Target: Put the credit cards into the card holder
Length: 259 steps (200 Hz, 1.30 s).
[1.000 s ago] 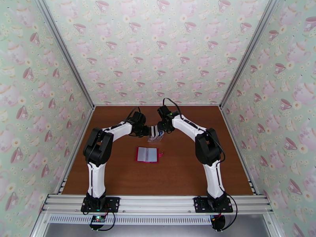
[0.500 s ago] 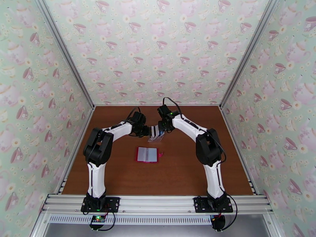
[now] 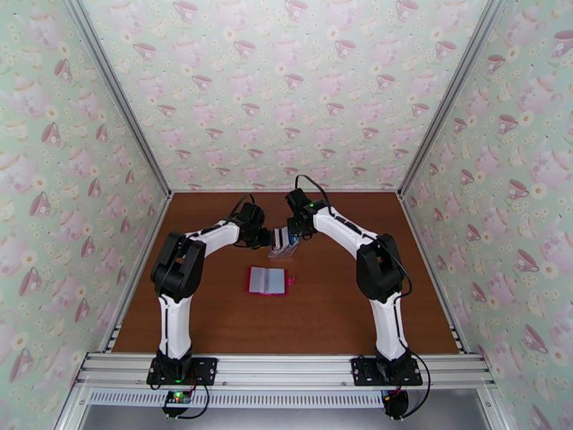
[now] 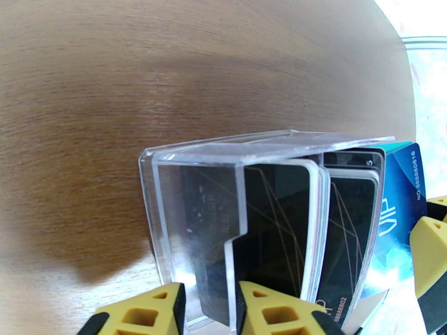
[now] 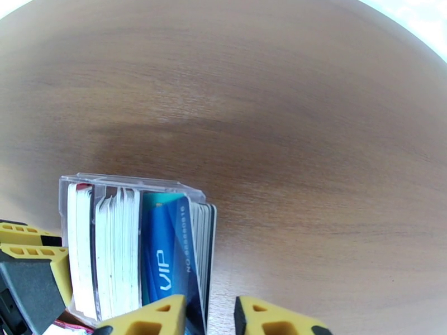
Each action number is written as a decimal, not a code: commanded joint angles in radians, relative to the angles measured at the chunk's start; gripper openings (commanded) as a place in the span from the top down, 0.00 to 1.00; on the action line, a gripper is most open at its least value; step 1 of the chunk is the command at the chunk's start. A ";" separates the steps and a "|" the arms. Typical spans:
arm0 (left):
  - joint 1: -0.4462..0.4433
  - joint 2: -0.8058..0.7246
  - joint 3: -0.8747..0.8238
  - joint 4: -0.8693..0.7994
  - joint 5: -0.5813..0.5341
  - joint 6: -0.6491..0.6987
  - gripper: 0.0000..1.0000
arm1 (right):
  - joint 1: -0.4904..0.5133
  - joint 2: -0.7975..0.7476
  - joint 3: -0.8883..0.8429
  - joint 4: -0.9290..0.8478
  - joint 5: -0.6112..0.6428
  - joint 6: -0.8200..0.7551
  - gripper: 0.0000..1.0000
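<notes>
The card holder point(image 3: 267, 280) lies open on the table, a red wallet with pale inner pockets, just in front of both grippers. Behind it stands a clear plastic rack point(image 3: 281, 246) holding several credit cards point(image 5: 114, 252) on edge, black, white and blue. My left gripper point(image 4: 209, 316) is shut on the rack's near wall point(image 4: 234, 207). My right gripper point(image 5: 209, 318) comes from the other side, its jaws narrowed onto the edge of a blue VIP card point(image 5: 167, 255), which leans out of line with the rest. In the top view the two grippers point(image 3: 278, 238) meet over the rack.
The brown wooden table point(image 3: 344, 309) runs out to patterned walls at the back and both sides. The right gripper's yellow fingertip point(image 4: 430, 258) stands beside the blue card point(image 4: 399, 207) in the left wrist view.
The right gripper's jaws have narrowed around the blue card in the rack. Both arms stay almost where they were, and the left gripper keeps its hold.
</notes>
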 commanded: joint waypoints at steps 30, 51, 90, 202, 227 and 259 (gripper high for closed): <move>0.011 0.038 0.020 -0.017 0.008 -0.006 0.70 | -0.008 -0.035 0.024 -0.043 -0.018 -0.002 0.81; 0.010 0.041 0.025 -0.019 0.008 -0.008 0.70 | -0.009 -0.041 0.025 -0.044 -0.026 -0.001 0.85; 0.011 0.044 0.034 -0.025 0.008 -0.011 0.70 | -0.009 -0.069 0.018 -0.044 -0.054 0.003 0.89; 0.016 -0.009 0.027 -0.026 0.029 -0.031 0.64 | -0.008 -0.183 -0.091 0.073 -0.218 0.100 0.99; 0.022 -0.048 0.024 -0.029 0.035 -0.038 0.60 | -0.008 -0.240 -0.117 0.111 -0.240 0.136 0.99; 0.033 -0.108 0.007 -0.048 0.045 -0.037 0.59 | -0.008 -0.327 -0.198 0.205 -0.286 0.218 0.99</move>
